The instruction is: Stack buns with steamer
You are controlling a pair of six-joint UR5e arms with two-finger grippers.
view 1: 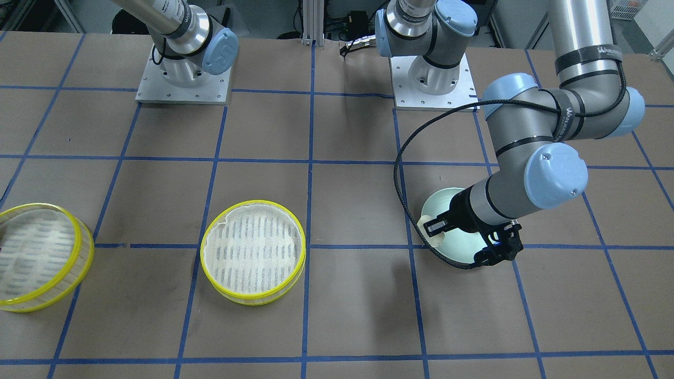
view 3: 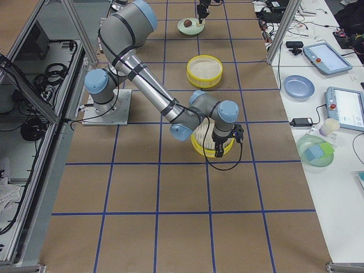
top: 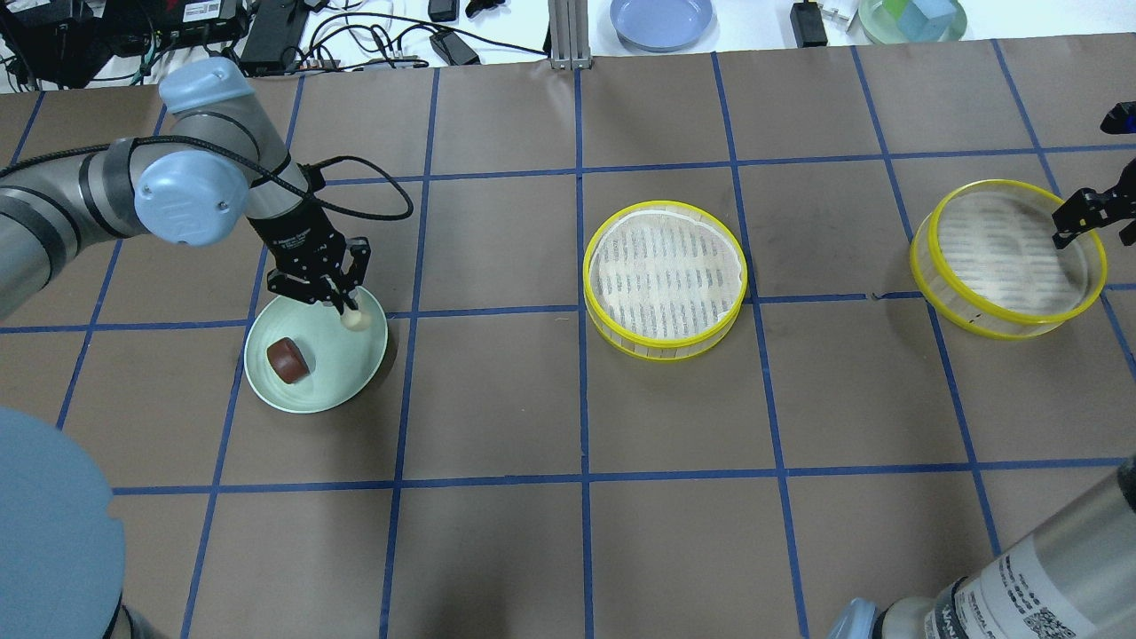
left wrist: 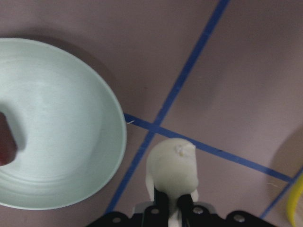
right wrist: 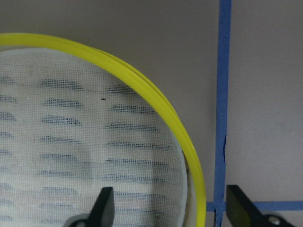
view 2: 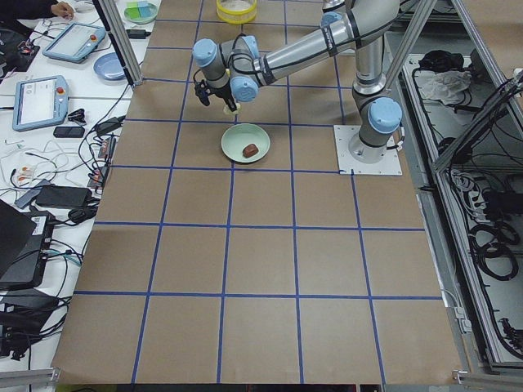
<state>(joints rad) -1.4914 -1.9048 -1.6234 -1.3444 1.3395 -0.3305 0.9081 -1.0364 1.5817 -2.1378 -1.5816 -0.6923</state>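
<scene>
The left claw is pinching a small rounded cream-white bun between its drawn-in fingers. It is holding the bun at the rim of the shallow pale green round plate, on the side facing the table's middle. In the wrist view the bun is hanging over the brown paper table and a blue tape line, not over the plate. The small dark reddish-brown bun is lying on the plate, apart from the claw.

Further right, near the middle, a round yellow-rimmed steamer tray with a white cloth liner is sitting with nothing in it. At the far right a second yellow-rimmed steamer tray is sitting just as bare. The right claw is hovering at its edge with fingers spread wide, one over the cloth and one outside the yellow rim, gripping nothing.

As I judge it, the task is only getting under way. One bun is gripped and looking ready to travel, while the other is waiting on the plate. Both buns need placing in a tray, and the trays are not yet stacked.
</scene>
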